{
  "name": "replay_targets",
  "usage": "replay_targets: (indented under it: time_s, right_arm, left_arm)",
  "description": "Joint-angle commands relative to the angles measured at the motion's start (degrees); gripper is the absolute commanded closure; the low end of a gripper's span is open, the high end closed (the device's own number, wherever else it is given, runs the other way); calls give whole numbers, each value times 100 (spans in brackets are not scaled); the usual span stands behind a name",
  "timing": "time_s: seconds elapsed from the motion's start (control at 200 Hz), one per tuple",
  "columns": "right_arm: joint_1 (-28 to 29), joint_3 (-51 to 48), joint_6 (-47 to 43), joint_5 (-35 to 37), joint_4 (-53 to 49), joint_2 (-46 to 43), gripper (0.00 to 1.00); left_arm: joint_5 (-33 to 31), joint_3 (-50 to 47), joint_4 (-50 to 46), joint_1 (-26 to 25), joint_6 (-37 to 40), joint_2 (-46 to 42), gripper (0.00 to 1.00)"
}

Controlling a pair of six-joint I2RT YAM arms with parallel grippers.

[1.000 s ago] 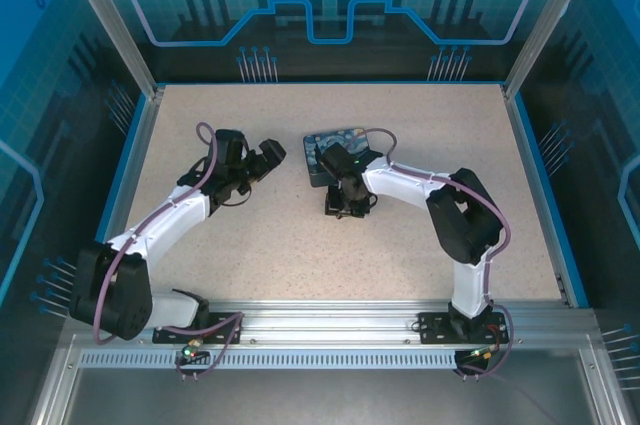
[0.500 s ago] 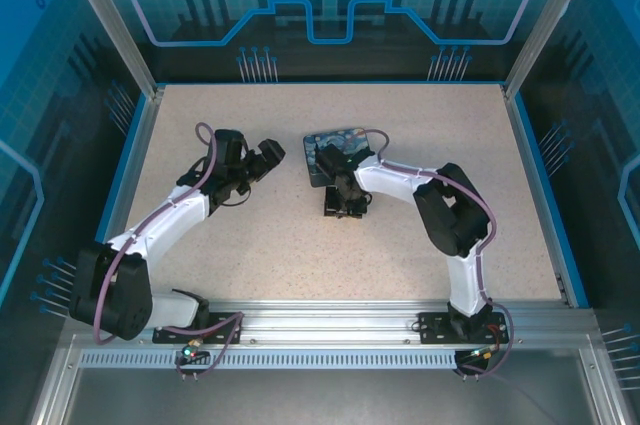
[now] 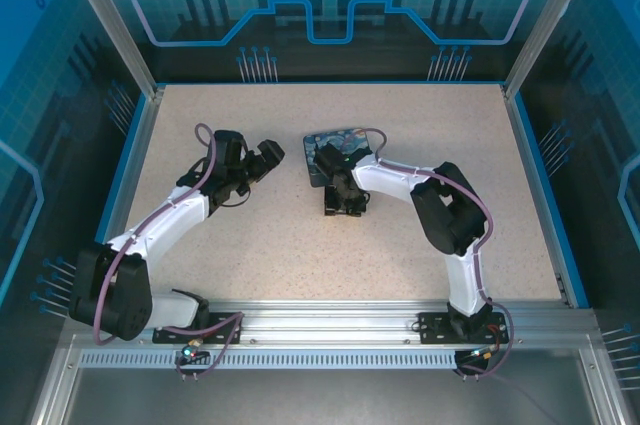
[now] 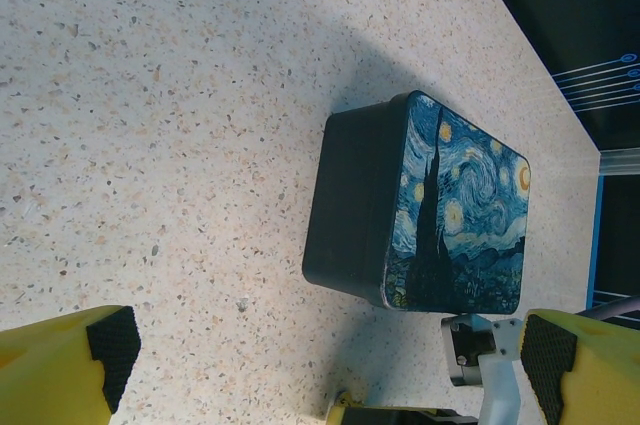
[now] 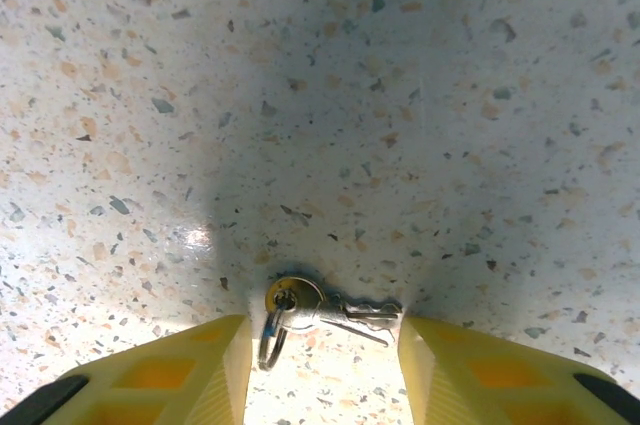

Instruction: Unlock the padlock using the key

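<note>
Closest in, on the right wrist view, the right gripper [image 5: 322, 333] stands with its yellow fingers [image 5: 180, 375] moderately apart, straddling the key [image 5: 345, 314], which lies flat on the speckled table [image 5: 420, 95]. The fingers are cut off at the bottom edge, and shadow makes it hard to tell whether the key's tip touches the far pad. From above, the right gripper [image 3: 342, 207] covers the key completely.

Farther out, the left gripper [image 4: 320, 350] is spread wide, only its pad corners in frame. Between and beyond them sits the painted box [image 4: 420, 205], its lid facing the camera. From overhead the right arm hides much of the box [image 3: 320, 140]; how the left gripper [image 3: 268, 157] stands is too small to read there.

Compared with a second ago, the right arm's elbow has folded leftward and its gripper has edged slightly left; the left arm has not moved.
</note>
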Motion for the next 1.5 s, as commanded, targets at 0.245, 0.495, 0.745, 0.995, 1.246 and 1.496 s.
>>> replay_targets:
  time_s: [0.245, 0.495, 0.745, 0.995, 1.246, 1.496]
  right_arm:
    - [1, -67, -250, 287, -62, 210, 56]
    - [-363, -1050, -172, 412, 264, -494, 59]
    - [-492, -1241, -413, 131, 574, -1054, 54]
    - [-425, -321, -576, -181, 503, -471, 55]
    - [-268, 124, -682, -333, 423, -8, 57]
    - [-175, -450, -832, -639, 431, -237, 61]
  left_arm:
    - [82, -115, 67, 48, -155, -3, 1]
    - [116, -106, 56, 48, -194, -29, 1]
    - [139, -100, 112, 22, -283, -28, 1]
    - [99, -125, 90, -5, -320, -50, 1]
    - [51, -146, 82, -35, -333, -85, 1]
    - [73, -94, 162, -57, -361, 54, 1]
